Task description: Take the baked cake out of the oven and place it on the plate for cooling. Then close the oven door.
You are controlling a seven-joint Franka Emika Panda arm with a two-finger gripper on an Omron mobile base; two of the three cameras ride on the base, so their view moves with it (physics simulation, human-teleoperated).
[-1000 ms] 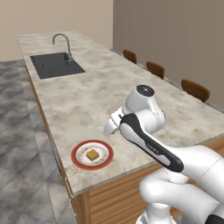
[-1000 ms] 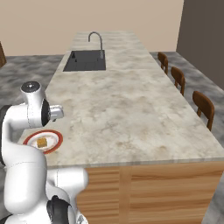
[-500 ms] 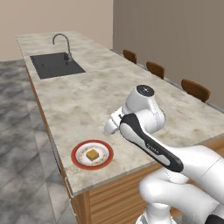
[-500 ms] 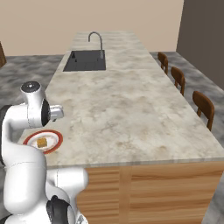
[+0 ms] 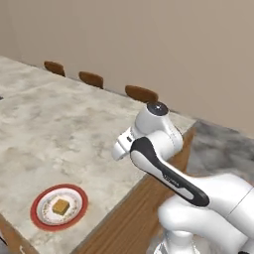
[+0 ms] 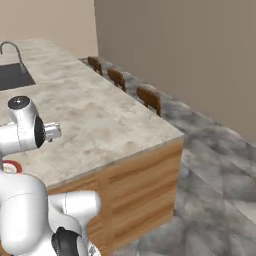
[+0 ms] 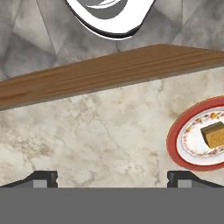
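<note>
Cake on its plate near the counter's wooden edge, end effector spread wide and holding nothing.

The cake (image 7: pixel 214 134), a small brown square, sits in the middle of the red-rimmed plate (image 7: pixel 175 146), which rests on the marble counter (image 7: pixel 100 135) close to its wooden front edge. In the hand view the end effector (image 7: pixel 112 178) hovers above bare marble with its two dark fingertips (image 7: pixel 41 178) far apart and nothing between them; the plate lies off to one side of it, just beyond one fingertip, not touching. In the left base view the plate (image 5: pixel 37 218) and cake (image 5: pixel 61 206) lie by the near corner of the counter (image 5: pixel 64 134), to the left of the bent arm.
</note>
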